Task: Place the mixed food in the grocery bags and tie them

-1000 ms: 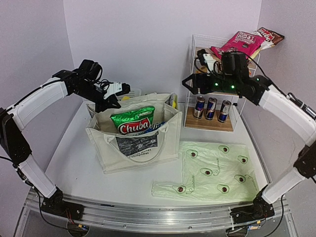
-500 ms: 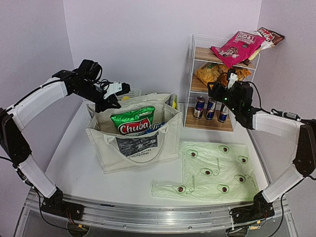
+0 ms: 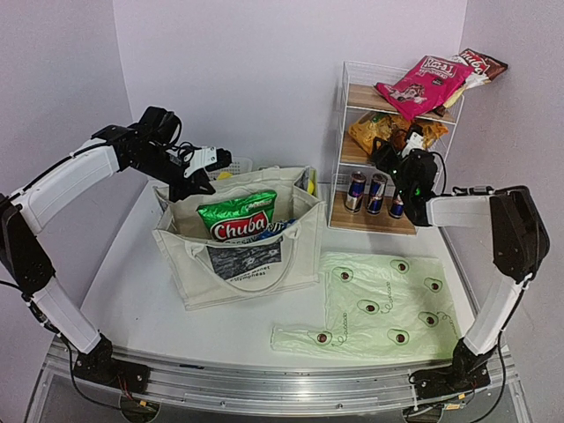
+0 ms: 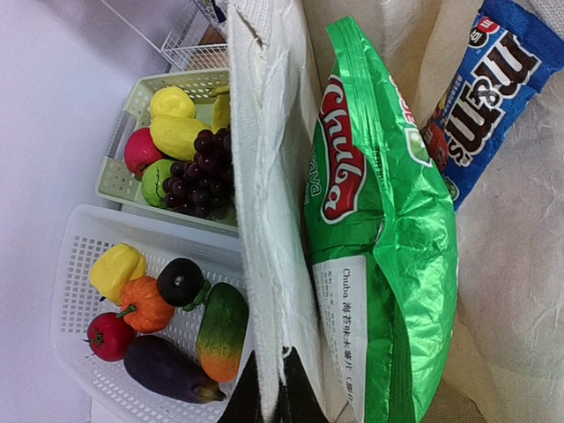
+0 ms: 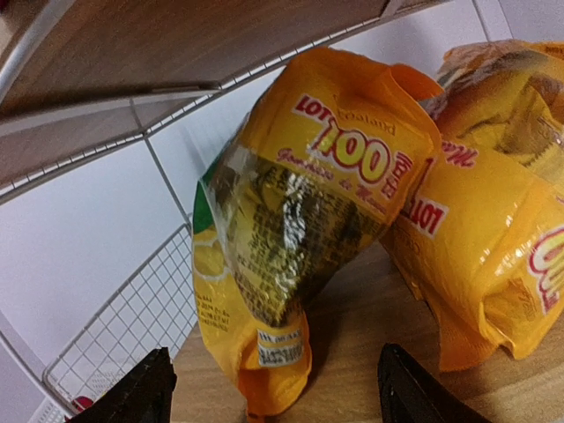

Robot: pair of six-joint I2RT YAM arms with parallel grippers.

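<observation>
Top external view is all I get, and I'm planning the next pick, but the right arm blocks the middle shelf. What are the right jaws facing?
Observer: The right jaws stand open, pointed at an orange snack packet on the wooden shelf.
Operator: Anything beside it?
Observer: A second orange packet sits just to its right in the wrist view.
Operator: And what is behind the tote?
Observer: Beyond the rim of the tote, which the left jaws pinch, dark grapes lie in a green basket.
</observation>
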